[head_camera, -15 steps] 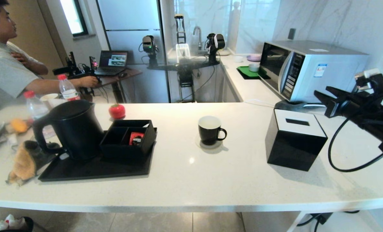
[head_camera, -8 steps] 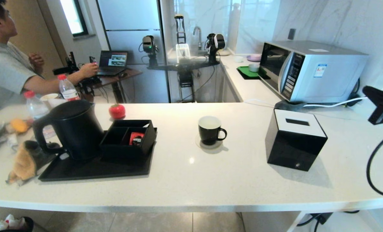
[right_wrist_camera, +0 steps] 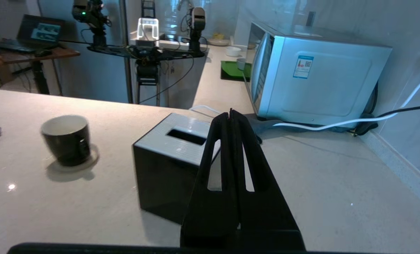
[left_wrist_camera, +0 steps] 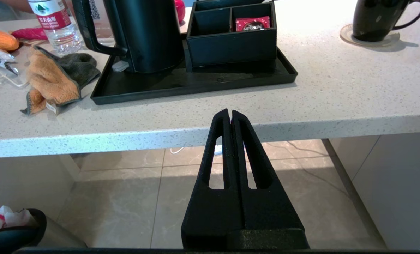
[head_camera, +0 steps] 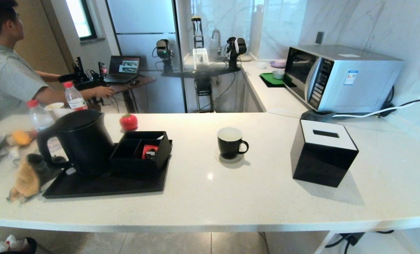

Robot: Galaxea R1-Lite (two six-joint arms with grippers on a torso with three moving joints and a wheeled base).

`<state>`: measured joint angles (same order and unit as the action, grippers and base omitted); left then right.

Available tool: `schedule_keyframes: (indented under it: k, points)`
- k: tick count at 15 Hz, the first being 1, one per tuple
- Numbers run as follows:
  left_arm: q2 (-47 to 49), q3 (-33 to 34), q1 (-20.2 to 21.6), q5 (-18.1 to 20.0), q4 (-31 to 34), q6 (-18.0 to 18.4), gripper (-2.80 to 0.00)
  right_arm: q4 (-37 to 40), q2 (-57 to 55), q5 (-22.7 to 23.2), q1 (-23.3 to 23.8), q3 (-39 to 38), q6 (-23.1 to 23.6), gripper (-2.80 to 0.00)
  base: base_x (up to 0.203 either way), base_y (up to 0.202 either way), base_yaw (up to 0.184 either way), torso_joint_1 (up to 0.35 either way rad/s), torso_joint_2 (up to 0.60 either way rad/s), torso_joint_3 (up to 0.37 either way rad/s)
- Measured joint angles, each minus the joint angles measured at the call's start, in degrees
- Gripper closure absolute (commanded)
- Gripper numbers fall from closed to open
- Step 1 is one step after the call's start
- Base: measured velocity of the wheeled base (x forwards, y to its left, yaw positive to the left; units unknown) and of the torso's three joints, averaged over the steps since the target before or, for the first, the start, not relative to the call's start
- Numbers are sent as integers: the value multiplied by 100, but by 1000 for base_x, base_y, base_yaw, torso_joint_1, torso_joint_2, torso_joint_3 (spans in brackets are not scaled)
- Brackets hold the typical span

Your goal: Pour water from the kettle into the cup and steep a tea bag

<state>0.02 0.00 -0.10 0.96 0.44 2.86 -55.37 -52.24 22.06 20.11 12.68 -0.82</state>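
Note:
The black kettle [head_camera: 77, 141] stands upright on the left of a black tray [head_camera: 104, 183], its loop handle to the left; it also shows in the left wrist view as the kettle [left_wrist_camera: 143, 35]. The black cup [head_camera: 231, 142] with white inside sits on a coaster mid-counter, handle to the right, and appears as the cup [right_wrist_camera: 67, 139] in the right wrist view. The tea bag is the red packet in the black divided box. My left gripper [left_wrist_camera: 230, 114] is shut and empty, below and in front of the counter's front edge. My right gripper [right_wrist_camera: 230, 114] is shut and empty above the right of the counter, outside the head view.
A black divided box [head_camera: 141, 150] holding a red packet [head_camera: 149, 151] shares the tray. A black tissue box [head_camera: 323, 157] stands right of the cup, a microwave [head_camera: 340, 77] behind it. An orange cloth [head_camera: 26, 178], water bottles [head_camera: 39, 116], a red ornament [head_camera: 128, 121] and a person [head_camera: 9, 70] are at left.
My right arm has swung off to the right and left the head view. Its jaws closed from partly open to shut. The person's arm moved.

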Motion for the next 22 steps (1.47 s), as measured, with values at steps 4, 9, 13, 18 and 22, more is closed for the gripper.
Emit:
schedule_keyframes:
  k: [4,9,13,18,22]
  points:
    - [0,0,0,0,2,0,0,1478,1244,-212,-807,98,53,0,0,0,0,0,0,0]
    - [0,0,1,0,0,1,0,2076,2081,-663,-1454,-983,284,0,0,0,0,0,0,0]
    - [0,0,0,0,0,-2,0,3726,3235,-1171,-1491,-1217,456,0,0,0,0,0,0,0]
    - [0,0,0,0,0,0,0,4694,3584,-2506,-1507,-1238,494,0,0,0,0,0,0,0]
    - [0,0,0,0,0,-2,0,5125,3621,-1679,-1611,-1202,704,0,0,0,0,0,0,0]
